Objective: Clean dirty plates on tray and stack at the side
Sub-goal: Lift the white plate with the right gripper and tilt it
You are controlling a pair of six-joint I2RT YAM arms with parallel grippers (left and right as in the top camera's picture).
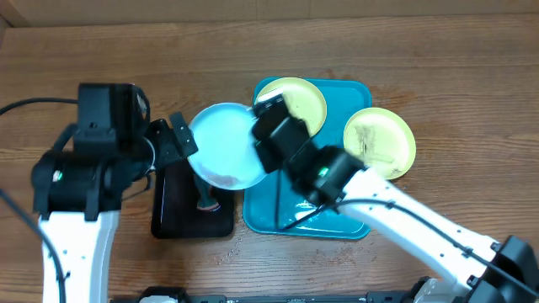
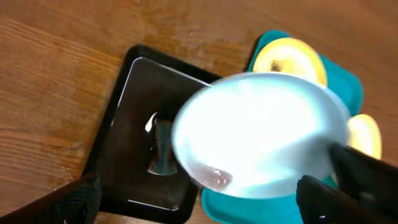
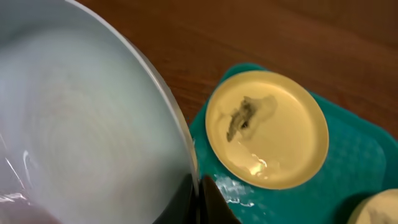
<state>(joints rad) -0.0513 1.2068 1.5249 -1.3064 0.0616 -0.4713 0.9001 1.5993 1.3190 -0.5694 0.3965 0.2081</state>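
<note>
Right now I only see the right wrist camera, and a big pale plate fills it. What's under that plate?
Observer: A black tray lies partly under the held plate, just left of the blue tray.
Operator: Is anything in it?
Observer: Yes, a small dark tool. I cannot tell what kind.
Operator: Where's the other arm?
Observer: The left gripper is open beside the held plate's left rim.
</note>
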